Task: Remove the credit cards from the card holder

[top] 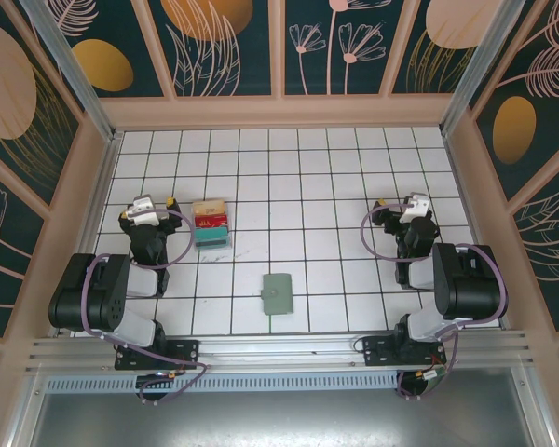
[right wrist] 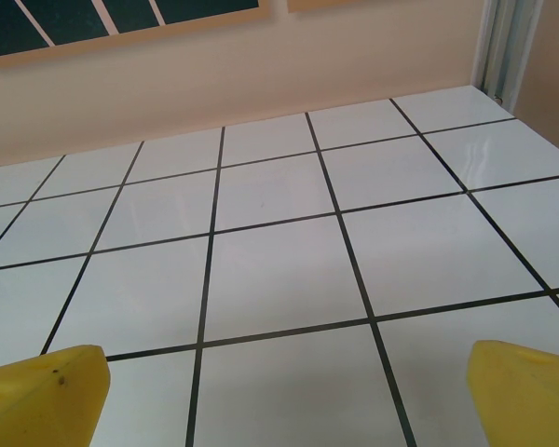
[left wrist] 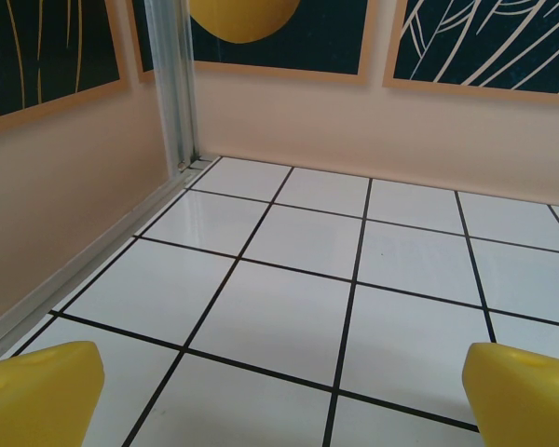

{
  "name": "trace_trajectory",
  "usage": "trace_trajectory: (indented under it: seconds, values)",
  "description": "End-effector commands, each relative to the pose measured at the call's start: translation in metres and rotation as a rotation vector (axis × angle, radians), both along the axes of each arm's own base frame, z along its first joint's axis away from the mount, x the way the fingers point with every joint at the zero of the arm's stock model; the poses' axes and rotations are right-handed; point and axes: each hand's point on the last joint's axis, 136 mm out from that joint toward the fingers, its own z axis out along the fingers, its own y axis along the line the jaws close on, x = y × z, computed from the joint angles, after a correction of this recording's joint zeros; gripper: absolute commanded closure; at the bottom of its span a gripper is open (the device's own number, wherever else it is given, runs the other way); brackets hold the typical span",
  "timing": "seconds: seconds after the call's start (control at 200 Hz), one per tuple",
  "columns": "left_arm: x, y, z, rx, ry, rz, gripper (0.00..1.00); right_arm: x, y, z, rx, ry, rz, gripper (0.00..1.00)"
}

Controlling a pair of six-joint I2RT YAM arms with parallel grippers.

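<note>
My left claw (top: pixel 149 204) and right claw (top: pixel 405 202) gape wide, empty. The wallet (top: pixel 279 292) lies shut between my arms, likely soft and light; I'd grip one leaf's edge.

A tabletop (top: pixel 307 177) of glossy white tiles with black grid lines fills the enclosure floor. On its left half a small stack of tan, red and teal cards (top: pixel 210 223) lies flat. Peach-framed wall panels (top: pixel 224 37) with dark teal botanical prints and orange ovals surround it. An aluminium post (left wrist: pixel 172 84) stands in the corner, and an aluminium rail (top: pixel 279 352) runs along the near edge.
</note>
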Motion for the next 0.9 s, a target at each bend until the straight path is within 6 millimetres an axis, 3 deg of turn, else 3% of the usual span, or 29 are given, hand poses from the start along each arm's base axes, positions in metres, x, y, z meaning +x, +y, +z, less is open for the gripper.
trace_trajectory:
  seconds: [0.0, 0.24, 0.41, 0.551, 0.661, 0.756, 0.896]
  values:
    - [0.001, 0.002, 0.007, -0.011, -0.033, 0.009, 0.01, 0.003, -0.001, 0.012, -0.015, -0.049, -0.001, 0.01]
    - [0.004, 0.005, 0.015, -0.010, -0.013, 0.024, 0.01, 0.005, -0.001, 0.019, -0.021, -0.049, -0.017, 0.01]
    - [-0.005, 0.038, 0.056, -0.128, -0.016, 0.248, 0.01, 0.010, -0.021, 0.050, 0.092, 0.022, -0.185, 0.01]
    - [-0.021, 0.053, 0.088, -0.428, -0.033, 0.422, 0.01, 0.009, -0.015, 0.079, 0.285, -0.001, -0.186, 0.01]
    - [-0.022, 0.035, 0.105, -0.510, -0.008, 0.321, 0.01, 0.004, -0.014, 0.083, 0.472, 0.053, -0.217, 0.01]
    - [-0.024, 0.012, 0.111, -0.574, 0.011, 0.183, 0.01, 0.000, 0.010, 0.094, 0.559, 0.057, -0.083, 0.01]
    - [-0.032, -0.034, 0.094, -0.716, 0.095, -0.045, 0.02, -0.014, 0.058, 0.098, 0.601, 0.119, 0.118, 0.01]
